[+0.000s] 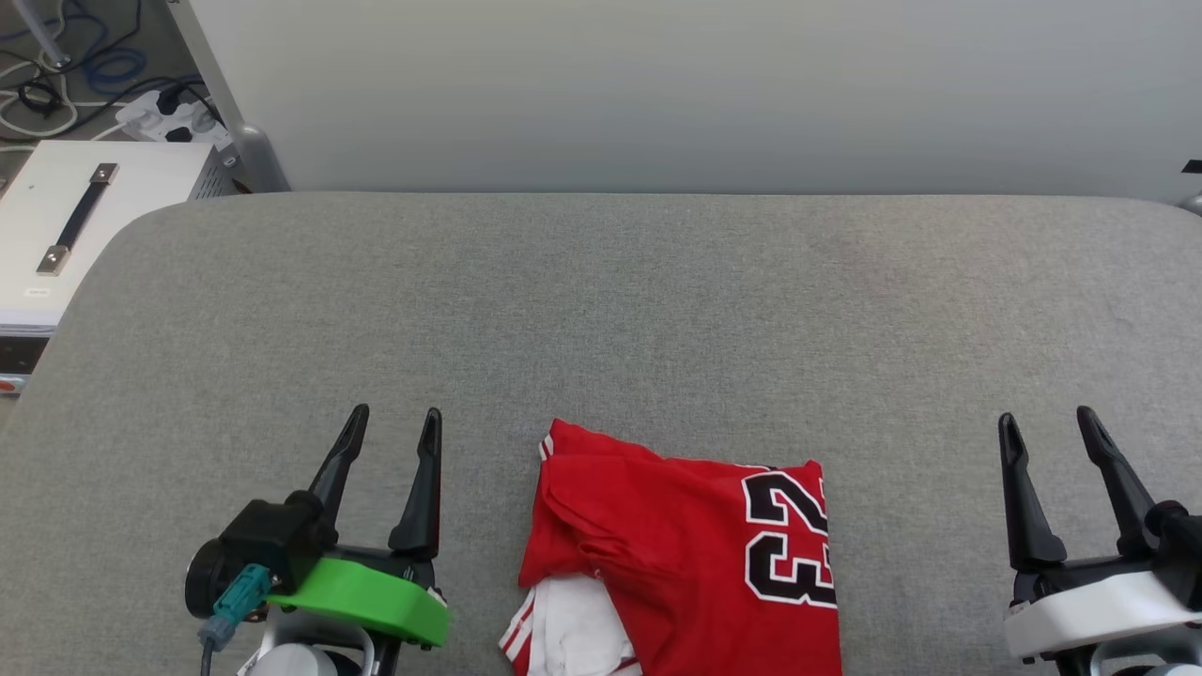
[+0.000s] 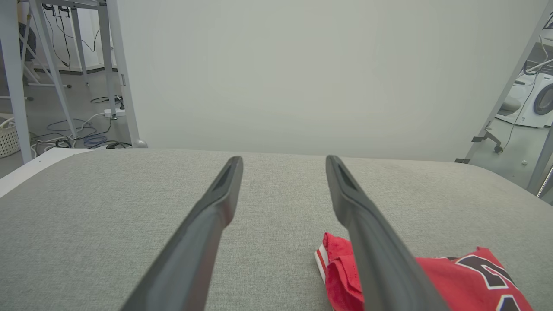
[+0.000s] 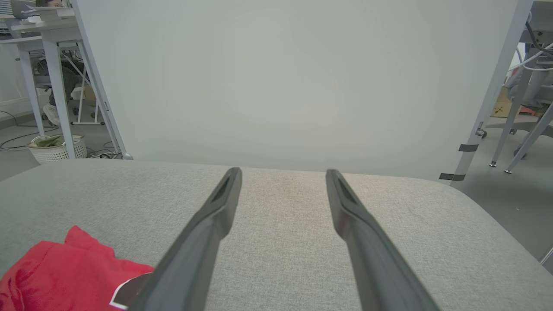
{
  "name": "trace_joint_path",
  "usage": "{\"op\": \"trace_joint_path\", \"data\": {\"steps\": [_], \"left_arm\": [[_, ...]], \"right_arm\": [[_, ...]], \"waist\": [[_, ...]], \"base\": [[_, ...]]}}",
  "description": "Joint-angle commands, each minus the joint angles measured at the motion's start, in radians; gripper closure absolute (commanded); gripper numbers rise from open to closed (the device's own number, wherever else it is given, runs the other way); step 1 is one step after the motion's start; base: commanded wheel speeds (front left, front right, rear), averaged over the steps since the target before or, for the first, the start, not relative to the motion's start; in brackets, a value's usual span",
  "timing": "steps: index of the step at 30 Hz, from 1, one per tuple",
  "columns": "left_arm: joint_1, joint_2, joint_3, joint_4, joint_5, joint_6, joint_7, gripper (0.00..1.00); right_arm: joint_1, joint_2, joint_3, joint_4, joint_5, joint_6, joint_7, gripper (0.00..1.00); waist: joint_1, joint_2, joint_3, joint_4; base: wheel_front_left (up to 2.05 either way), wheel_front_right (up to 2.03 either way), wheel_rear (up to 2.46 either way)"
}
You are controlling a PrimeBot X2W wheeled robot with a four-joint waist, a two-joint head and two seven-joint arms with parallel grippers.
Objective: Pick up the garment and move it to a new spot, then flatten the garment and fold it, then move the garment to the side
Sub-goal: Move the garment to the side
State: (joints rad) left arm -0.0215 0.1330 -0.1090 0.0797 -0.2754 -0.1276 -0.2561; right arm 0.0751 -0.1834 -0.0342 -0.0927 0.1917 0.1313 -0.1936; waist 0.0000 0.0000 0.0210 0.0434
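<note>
Two grippers sit at the near edge of the grey padded table, one on either side of the garment, and neither touches it. The left gripper, with a green fitting at its base, has its fingers spread apart with nothing between them. The right gripper, on a white mount, is parted much the same and just as empty.

The garment lies folded into a rough block between them, nearer the left gripper than the right. From the head view I can make out the black-and-white 23 turned sideways on its right half, and a white sleeve with striped trim poking out at the near left corner. The left wrist view adds the striped edge at the garment's far corner, partly hidden behind one of that gripper's fingers. The right wrist view catches a red corner to the left of its own fingers.

Beyond the garment the grey cloth runs back to a pale backdrop panel. Past the table's far left corner the head view takes in a white case with a black handle and a power strip. The right wrist view brings in a white woven basket on the floor.
</note>
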Motion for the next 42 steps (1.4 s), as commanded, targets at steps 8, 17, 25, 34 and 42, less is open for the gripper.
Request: {"op": "trace_joint_path", "data": {"steps": [8,17,25,34,42], "left_arm": [[0.015,0.001,-0.018,-0.004,0.017,-0.003,-0.006,0.00],[0.002,0.005,-0.025,-0.003,0.012,-0.003,-0.006,0.00],[-0.018,0.006,-0.045,0.010,0.004,-0.003,-0.006,0.00],[-0.070,0.005,-0.072,0.010,0.000,-0.003,-0.006,0.00],[-0.102,0.008,-0.079,0.011,-0.008,-0.003,-0.006,0.00]], "right_arm": [[0.007,0.013,0.007,0.046,0.007,-0.001,-0.029,0.00],[0.000,0.002,0.043,0.029,0.085,-0.001,0.131,0.00],[-0.027,-0.075,0.165,-0.034,0.287,-0.001,0.624,0.00],[-0.097,-0.011,0.121,0.015,0.326,-0.001,0.984,0.00],[-0.155,0.037,0.122,0.081,0.301,-0.001,1.053,0.00]], "waist": [[0.0000,0.0000,-0.003,0.001],[0.0000,0.0000,0.014,0.015],[0.0000,0.0000,0.058,0.038],[0.0000,0.0000,0.118,0.104],[0.0000,0.0000,0.173,0.152]], "base": [[0.00,0.00,0.00],[0.00,0.00,0.00],[0.00,0.00,0.00],[0.00,0.00,0.00],[0.00,0.00,0.00]]}}
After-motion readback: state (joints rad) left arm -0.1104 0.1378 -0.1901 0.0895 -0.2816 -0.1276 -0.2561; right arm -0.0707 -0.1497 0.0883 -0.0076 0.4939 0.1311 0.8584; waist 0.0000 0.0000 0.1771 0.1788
